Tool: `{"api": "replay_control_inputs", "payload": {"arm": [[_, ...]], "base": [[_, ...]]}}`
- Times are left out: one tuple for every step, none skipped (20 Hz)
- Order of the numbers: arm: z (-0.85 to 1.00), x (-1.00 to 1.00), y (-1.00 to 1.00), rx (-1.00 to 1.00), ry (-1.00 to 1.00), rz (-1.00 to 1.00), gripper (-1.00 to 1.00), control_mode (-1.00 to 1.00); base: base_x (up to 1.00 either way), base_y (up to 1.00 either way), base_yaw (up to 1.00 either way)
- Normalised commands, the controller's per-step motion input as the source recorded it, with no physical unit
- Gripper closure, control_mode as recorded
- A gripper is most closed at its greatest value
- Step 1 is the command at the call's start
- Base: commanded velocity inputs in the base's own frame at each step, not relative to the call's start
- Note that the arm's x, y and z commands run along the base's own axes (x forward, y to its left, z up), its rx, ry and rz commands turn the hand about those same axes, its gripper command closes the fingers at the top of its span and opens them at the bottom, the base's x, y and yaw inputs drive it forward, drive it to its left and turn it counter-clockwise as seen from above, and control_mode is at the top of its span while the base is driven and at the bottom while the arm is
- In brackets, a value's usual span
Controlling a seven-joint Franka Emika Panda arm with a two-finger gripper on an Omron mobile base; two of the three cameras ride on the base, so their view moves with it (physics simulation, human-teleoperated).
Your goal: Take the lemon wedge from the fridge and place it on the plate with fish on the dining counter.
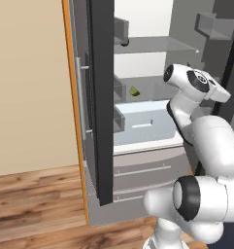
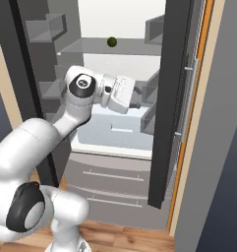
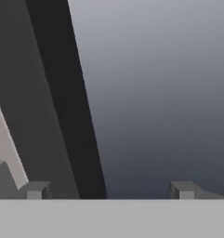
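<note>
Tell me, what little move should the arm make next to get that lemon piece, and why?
Probably swing the tool toward the lemon wedge. The fridge doors stand open and the wedge lies on a middle shelf above the white drawer. The tool is open and holds nothing, and the hand view faces a grey wall and a black door edge, not the wedge, so it seems to need aiming first.

Dark green round item (image 2: 111, 42) (perhaps fruit) above wood floor (image 1: 36, 204).
</note>
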Motion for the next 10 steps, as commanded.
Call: {"api": "replay_control_inputs", "payload": {"arm": [[0.32,-0.84,0.23,0.14,0.0,0.0,-1.0,-1.0],[0.3,-1.0,0.0,0.22,0.01,0.0,-1.0,-1.0],[0.24,-1.0,-0.02,0.15,0.0,0.0,-1.0,-1.0],[0.3,-1.0,-0.01,0.13,0.0,0.0,-1.0,-1.0],[0.53,-1.0,0.0,0.24,0.0,0.02,-1.0,-1.0],[0.64,-1.0,0.01,0.32,0.07,0.05,-1.0,-1.0],[0.69,-1.0,0.19,0.33,0.1,0.03,-1.0,-1.0],[0.73,-1.0,0.43,0.33,0.14,0.01,-1.0,-1.0],[0.71,-1.0,0.64,0.29,0.15,0.01,-1.0,-1.0],[0.7,-1.0,0.85,0.27,0.2,0.02,-1.0,-1.0]], "base": [[0.0,0.0,0.0],[0.0,0.0,0.0],[0.0,0.0,0.0],[0.0,0.0,0.0],[0.0,0.0,0.0],[0.0,0.0,0.0],[0.0,0.0,0.0],[0.0,0.0,0.0],[0.0,0.0,0.0],[0.0,0.0,0.0]]}}
